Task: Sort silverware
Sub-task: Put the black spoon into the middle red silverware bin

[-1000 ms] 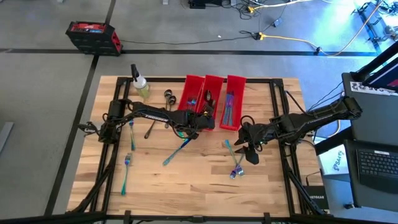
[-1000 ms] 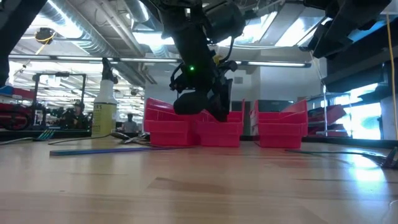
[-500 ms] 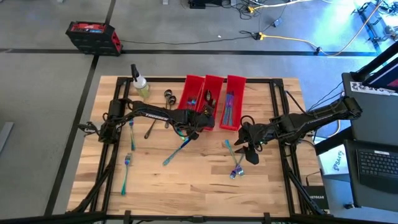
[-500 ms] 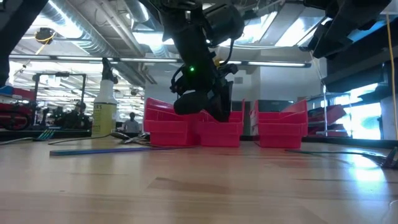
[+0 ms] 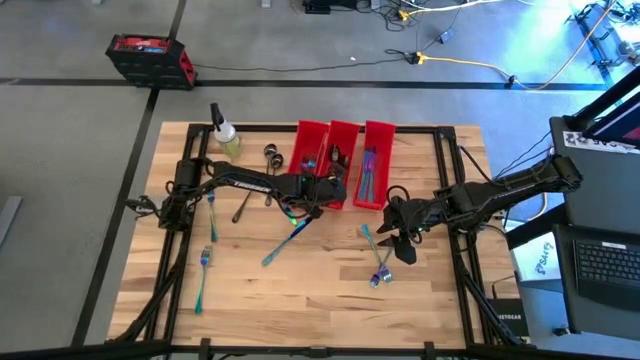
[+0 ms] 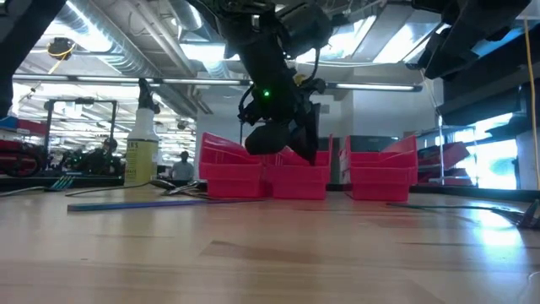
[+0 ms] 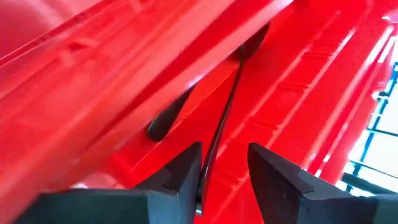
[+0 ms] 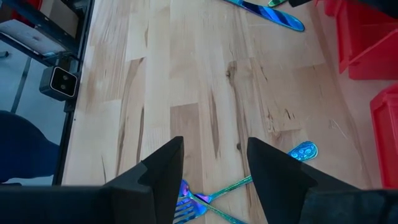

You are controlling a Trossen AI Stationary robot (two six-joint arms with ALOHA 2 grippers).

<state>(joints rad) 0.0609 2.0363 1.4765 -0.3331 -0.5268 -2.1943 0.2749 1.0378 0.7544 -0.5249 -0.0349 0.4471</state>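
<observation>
holding nothing, 3 bins (image 5: pixel 341 135)

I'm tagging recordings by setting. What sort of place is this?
Probably a robotics lab or workshop in an industrial hall: a framed wooden table on concrete floor with loose cables, exposed ceiling ducts, and a laptop beside the rig.

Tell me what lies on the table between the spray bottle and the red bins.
In the high view, two dark spoons lie on the bare wood between the spray bottle and the red bins.
</observation>
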